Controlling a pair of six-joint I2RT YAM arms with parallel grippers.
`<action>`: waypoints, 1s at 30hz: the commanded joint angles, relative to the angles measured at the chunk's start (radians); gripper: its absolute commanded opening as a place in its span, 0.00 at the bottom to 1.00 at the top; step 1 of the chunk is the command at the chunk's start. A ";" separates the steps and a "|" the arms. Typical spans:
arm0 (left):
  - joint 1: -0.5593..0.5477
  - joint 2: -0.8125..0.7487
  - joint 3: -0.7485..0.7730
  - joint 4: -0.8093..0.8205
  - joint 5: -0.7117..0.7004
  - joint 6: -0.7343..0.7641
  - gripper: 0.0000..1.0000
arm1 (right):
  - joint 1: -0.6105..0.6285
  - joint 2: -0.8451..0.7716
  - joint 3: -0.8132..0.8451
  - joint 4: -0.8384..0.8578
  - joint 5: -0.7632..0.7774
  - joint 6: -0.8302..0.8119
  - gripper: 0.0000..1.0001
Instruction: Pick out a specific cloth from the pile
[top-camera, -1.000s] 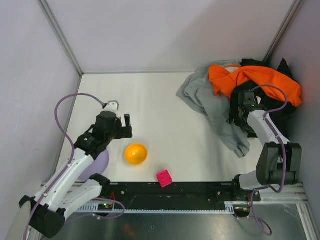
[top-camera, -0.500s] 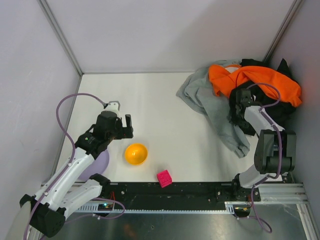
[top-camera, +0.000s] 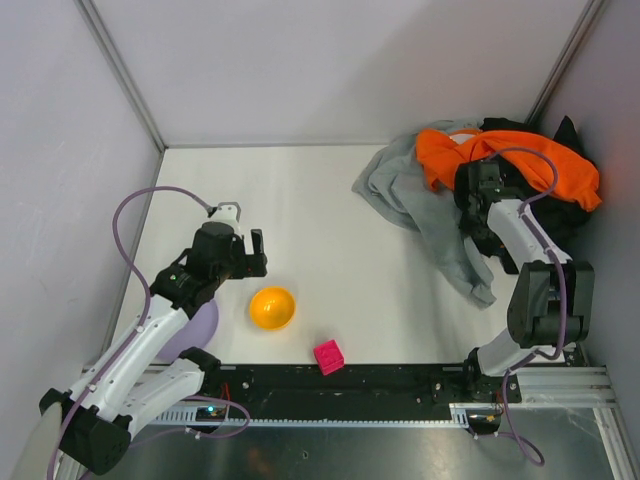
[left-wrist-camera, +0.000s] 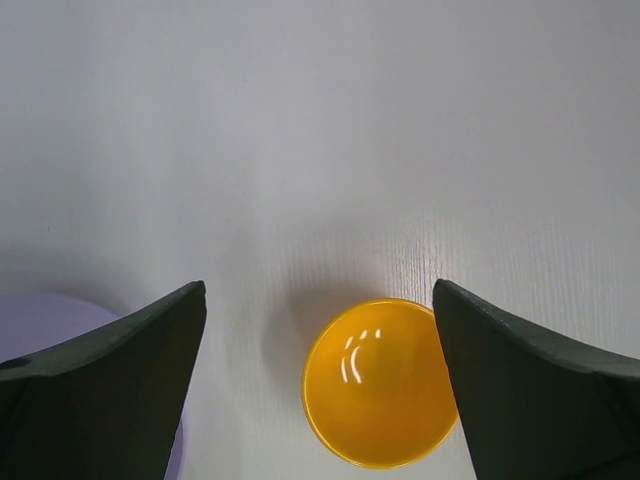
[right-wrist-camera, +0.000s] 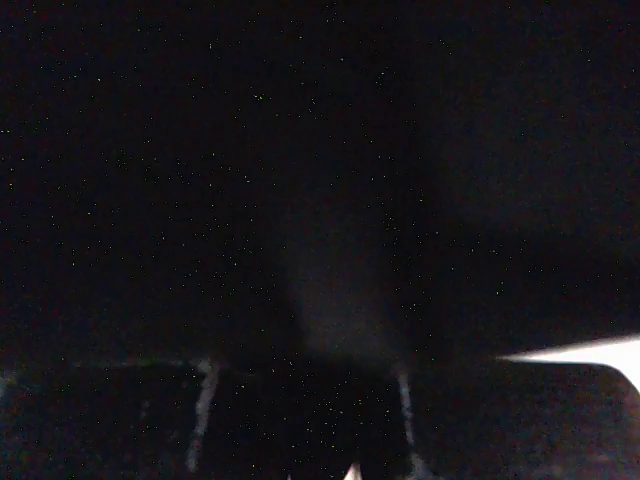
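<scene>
Pile (top-camera: 545, 165) against right gripper (top-camera: 473, 186) (wrist view black)

The middle and far left of the counter (top-camera: 330, 200) lay bare, leaving an open way from the left fingers (left-wrist-camera: 120, 390), spread wide just beside the orange bowl (top-camera: 272, 307), across to the pile (top-camera: 520, 155). Near the front edge the bowl, a pink cube (top-camera: 329, 355) and a lavender object (top-camera: 203, 322) under the left arm stood in the way. The far right corner was packed: the pile filled it up to the right wall, and the right gripper (top-camera: 478, 190) was pushed into the heap, its wrist view almost black.
</scene>
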 joint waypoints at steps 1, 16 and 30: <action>0.000 -0.009 0.009 0.009 0.004 0.022 1.00 | 0.028 -0.107 0.144 0.014 -0.067 -0.023 0.00; 0.001 0.005 0.007 0.008 0.017 0.019 1.00 | -0.005 0.013 0.733 0.064 -0.055 -0.029 0.00; 0.002 0.050 0.011 0.008 0.044 0.017 1.00 | -0.080 0.466 0.987 0.148 -0.010 -0.002 0.00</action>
